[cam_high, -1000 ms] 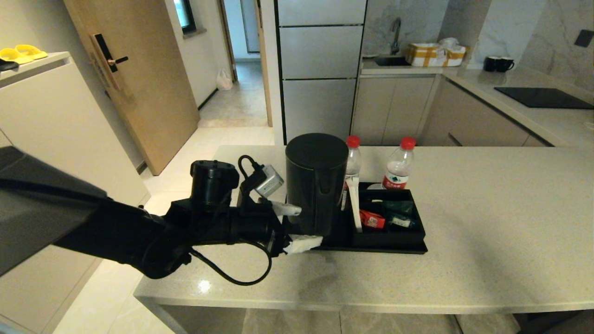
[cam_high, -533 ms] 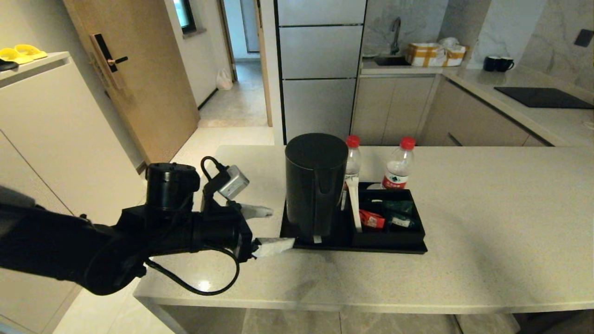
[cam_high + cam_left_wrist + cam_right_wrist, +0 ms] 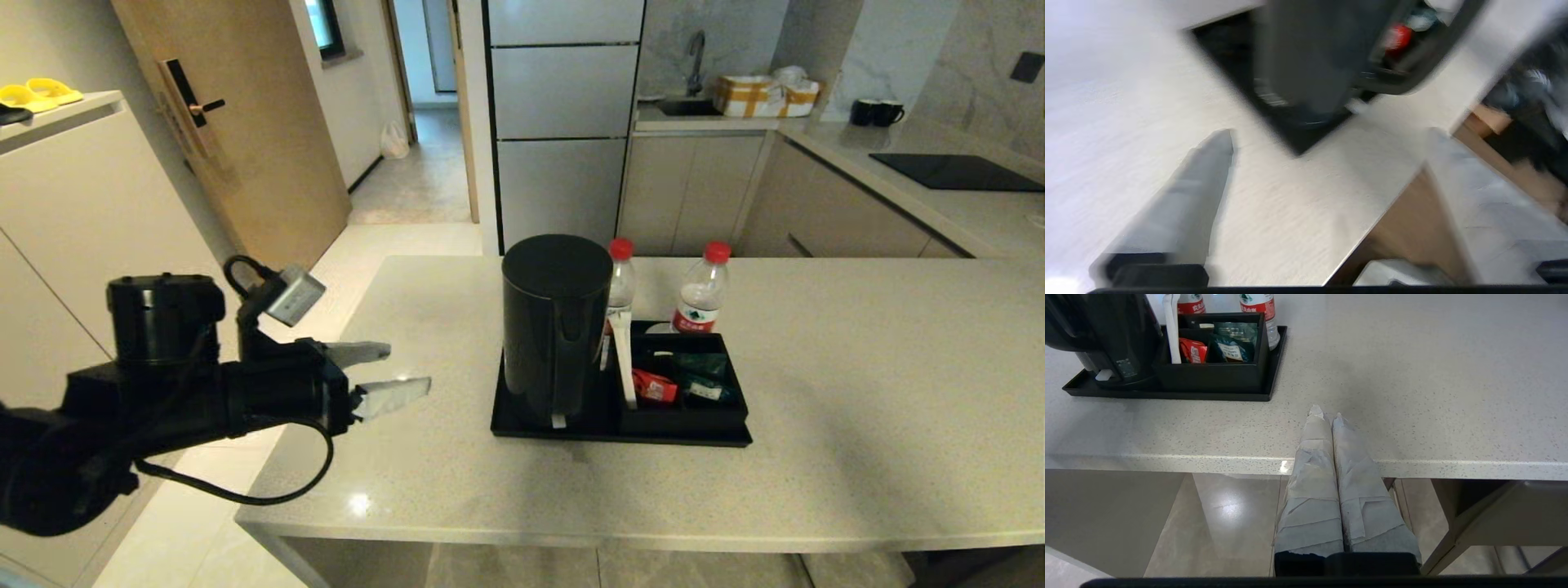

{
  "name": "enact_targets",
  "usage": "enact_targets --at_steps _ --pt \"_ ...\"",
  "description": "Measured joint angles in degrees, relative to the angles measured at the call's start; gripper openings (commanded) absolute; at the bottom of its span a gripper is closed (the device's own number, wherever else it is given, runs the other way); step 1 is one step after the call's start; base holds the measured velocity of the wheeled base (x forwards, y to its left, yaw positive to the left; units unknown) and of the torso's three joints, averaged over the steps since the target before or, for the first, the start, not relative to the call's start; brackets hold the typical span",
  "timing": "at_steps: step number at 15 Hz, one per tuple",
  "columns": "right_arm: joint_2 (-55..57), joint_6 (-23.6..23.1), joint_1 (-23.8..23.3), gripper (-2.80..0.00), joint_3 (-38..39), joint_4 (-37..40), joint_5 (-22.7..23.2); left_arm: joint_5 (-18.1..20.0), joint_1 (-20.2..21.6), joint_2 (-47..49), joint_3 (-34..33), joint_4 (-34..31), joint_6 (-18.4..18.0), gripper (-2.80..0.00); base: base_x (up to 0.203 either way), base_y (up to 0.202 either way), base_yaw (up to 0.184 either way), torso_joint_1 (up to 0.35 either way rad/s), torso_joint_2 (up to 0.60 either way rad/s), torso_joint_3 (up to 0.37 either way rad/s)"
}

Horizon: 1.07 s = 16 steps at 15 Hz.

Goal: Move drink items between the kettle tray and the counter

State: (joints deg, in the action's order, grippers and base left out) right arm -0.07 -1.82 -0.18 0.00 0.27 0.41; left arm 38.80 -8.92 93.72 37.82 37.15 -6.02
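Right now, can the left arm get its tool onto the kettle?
Probably yes. The left tool is open and empty, level over the counter's left end, pointing toward the kettle. Only bare counter lies between them. The kettle stands at the tray's near-left corner, with the bottles behind it.

Left end effector (image 3: 384, 376) agape, empty

Floor (image 3: 408, 184): glossy pale tile. Wooden door (image 3: 237, 139) with lever handle beyond the counter's far-left corner, beside an open doorway (image 3: 429, 90). Grey cabinet panels (image 3: 563, 114) stand behind the far edge. Marble-look wall (image 3: 939, 57) backs a sink worktop (image 3: 702, 121) holding 2 black mugs (image 3: 878, 112); black hob panel (image 3: 955, 171) far right.
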Motion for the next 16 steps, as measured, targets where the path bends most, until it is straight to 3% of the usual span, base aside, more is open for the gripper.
enact_targets --at_steps 4,7,9,12,16 --pt "0.0 0.01 0.0 -2.8 -0.05 0.0 0.0 -0.68 6.2 -11.07 -4.05 -3.38 4.09 -2.8 0.0 0.0 0.0 0.0 0.0 0.0" --pt "0.0 0.01 0.0 -2.8 -0.05 -0.02 0.01 -3.26 8.74 -26.11 -3.83 -15.14 8.23 -2.8 0.0 0.0 0.0 0.0 0.0 0.0" --pt "0.0 0.0 0.0 -2.8 0.0 -0.02 0.0 -6.12 9.61 -37.35 1.55 -28.62 11.39 -2.8 0.0 0.0 0.0 0.0 0.0 0.0" --pt "0.0 0.0 0.0 -2.8 0.0 -0.02 0.0 -12.01 10.3 -53.96 13.85 -56.22 15.27 -2.8 0.0 0.0 0.0 0.0 0.0 0.0" --pt "0.0 0.0 0.0 -2.8 0.0 0.0 -0.01 -22.81 10.45 -73.9 19.35 -88.11 10.78 -2.8 0.0 0.0 0.0 0.0 0.0 0.0"
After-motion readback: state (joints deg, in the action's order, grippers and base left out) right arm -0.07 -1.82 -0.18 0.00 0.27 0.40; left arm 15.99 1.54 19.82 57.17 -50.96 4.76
